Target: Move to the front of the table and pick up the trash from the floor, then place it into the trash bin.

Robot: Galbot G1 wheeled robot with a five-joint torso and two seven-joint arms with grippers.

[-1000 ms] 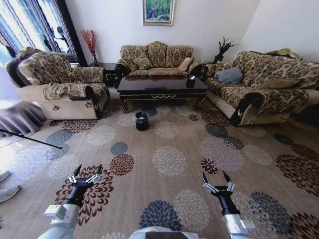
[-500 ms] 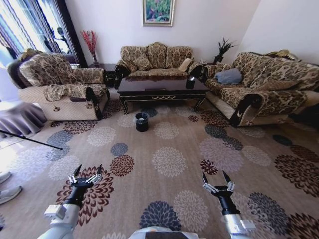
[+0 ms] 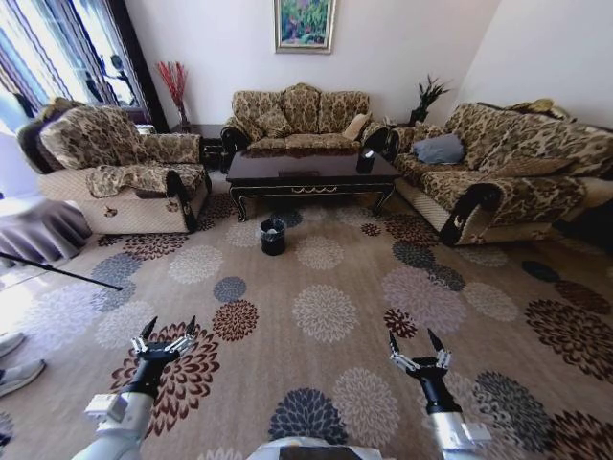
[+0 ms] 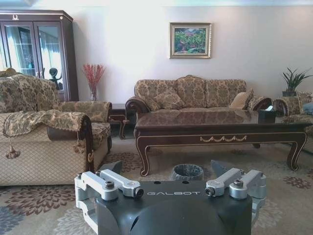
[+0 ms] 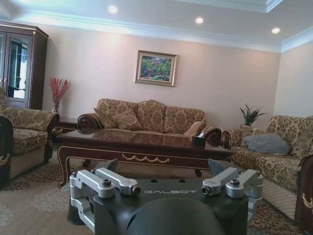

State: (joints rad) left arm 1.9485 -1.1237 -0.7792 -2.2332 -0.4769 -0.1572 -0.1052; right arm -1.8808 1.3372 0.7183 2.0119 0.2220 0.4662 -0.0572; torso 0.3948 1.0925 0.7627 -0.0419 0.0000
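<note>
Head view, flowered carpet (image 3: 326, 307), table (image 3: 311, 172), sofas (image 3: 297, 113)

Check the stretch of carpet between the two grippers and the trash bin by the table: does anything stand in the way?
Nothing visible does. Open patterned carpet lies between the left gripper, the right gripper and the trash bin before the table.

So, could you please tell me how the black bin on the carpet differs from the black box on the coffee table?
The small black cylindrical trash bin stands on the patterned carpet before the glossy dark wood table; the black box sits on that table's right end. The bin is round with a clear liner bunched at its rim; the box is squarish. Both are black and upright.
</note>
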